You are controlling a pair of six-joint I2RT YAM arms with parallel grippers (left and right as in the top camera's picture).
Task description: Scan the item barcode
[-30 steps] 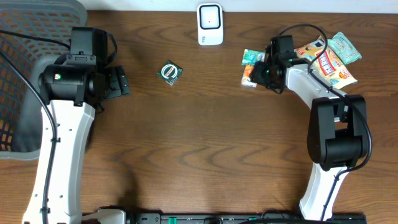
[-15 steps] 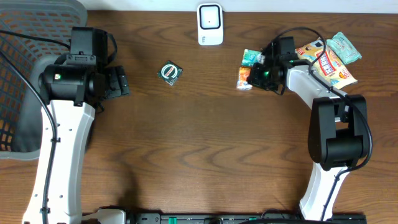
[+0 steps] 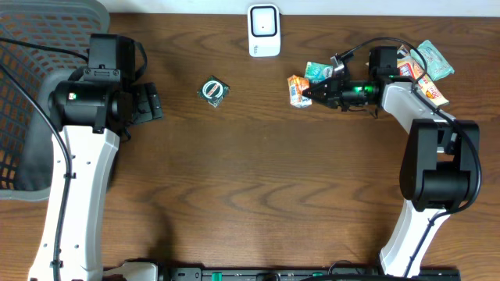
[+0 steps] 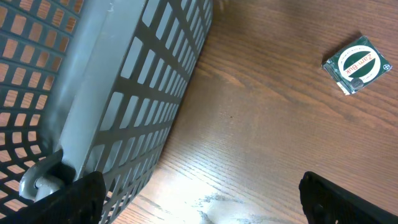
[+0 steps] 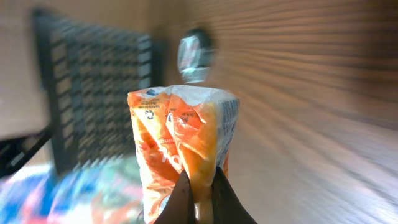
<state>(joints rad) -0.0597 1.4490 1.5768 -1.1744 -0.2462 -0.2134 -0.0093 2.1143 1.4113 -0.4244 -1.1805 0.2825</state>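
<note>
Item: orange snack packet, crinkled glossy film, soft pillow shape with a flat crimped seam. Held clear of the wood-grain table, a little right of and below the white scanner.

Right gripper: jaws pressed together on the packet's seam, the pack standing out past the fingertips (the wrist view is blurred, so no barcode can be read).

Left gripper: fingers spread wide, holding nothing, well left of the scanner beside the grey mesh basket.

Also present: square green sachet with a round label, flat and shiny, lower left of the scanner; a heap of coloured packets far to its right.

Step in hand: item lifted, carry toward the scanner. Next move likely calls for turning the printed code to face the scanner's smooth rounded front.
</note>
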